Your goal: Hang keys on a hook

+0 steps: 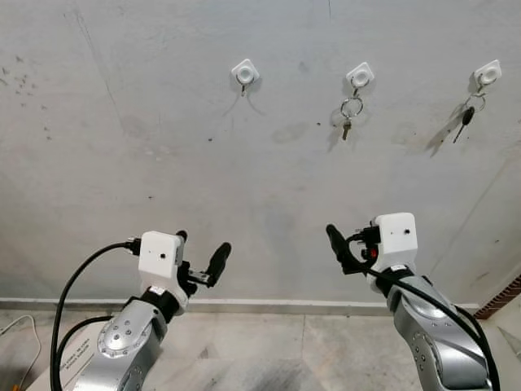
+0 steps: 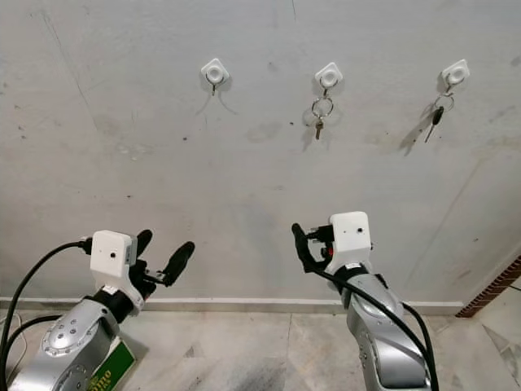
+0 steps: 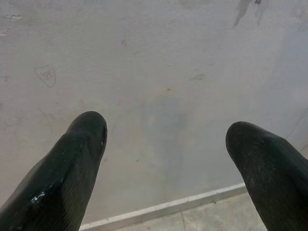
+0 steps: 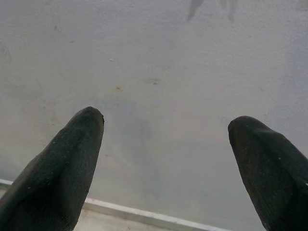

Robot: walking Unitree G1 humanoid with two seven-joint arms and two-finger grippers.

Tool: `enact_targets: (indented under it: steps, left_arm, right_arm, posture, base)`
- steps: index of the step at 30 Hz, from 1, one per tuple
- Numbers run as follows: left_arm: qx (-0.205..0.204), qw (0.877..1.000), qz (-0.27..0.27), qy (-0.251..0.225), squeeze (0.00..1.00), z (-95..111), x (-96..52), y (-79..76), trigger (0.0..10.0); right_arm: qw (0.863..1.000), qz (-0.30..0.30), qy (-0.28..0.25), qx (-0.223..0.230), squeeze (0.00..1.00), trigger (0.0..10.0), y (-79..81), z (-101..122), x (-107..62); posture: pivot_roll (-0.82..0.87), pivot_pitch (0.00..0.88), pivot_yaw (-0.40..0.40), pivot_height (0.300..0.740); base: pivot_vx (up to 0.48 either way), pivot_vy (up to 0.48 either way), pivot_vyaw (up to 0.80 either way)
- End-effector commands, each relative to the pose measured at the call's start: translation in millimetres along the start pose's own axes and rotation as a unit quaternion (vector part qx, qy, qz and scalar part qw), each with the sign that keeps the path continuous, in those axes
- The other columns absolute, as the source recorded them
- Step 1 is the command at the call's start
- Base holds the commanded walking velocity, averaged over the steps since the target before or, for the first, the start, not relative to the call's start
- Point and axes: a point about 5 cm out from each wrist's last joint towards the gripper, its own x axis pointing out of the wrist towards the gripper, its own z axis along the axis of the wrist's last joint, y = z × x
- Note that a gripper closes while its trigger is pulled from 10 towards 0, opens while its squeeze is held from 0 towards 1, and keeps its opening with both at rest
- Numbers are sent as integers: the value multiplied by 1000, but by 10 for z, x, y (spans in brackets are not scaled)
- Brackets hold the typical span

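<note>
Keys (image 1: 350, 114) hang on hook (image 1: 360, 76); wrist views face bare wall (image 3: 159, 72)

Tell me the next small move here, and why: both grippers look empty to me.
Probably step back and stop. Both the left gripper and right gripper are open and hold nothing, the middle hook and right hook each carry keys, and only the left hook is bare, with no loose keys visible.

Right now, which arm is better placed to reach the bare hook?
Probably the left: the empty hook is leftmost, above and nearer the left tool. The right tool sits under the hooks with keys. Both tools are open, holding nothing.
</note>
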Motion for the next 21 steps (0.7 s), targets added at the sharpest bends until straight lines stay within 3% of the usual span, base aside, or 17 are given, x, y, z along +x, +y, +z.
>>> enact_targets:
  steps: [1,12,21]
  left_arm:
    - [3,1000,-3,-3,0,34,-1,-20,10000]
    - [-1,1000,1,2,0,22,-3,-11,10000]
    - [-3,1000,3,3,0,20,4,-4,10000]
  right_arm:
    - [1000,0,-2,0,0,10000,-9,33,12]
    - [1000,1,5,2,0,10000,-17,19,10]
    - [1000,1,9,3,0,10000,-25,5,-8]
  posture:
    - [49,8,26,740]
    - [50,4,23,740]
    - [46,0,21,740]
  base:
    - [0,0,0]
    - [0,0,0]
    - [-256,0,0]
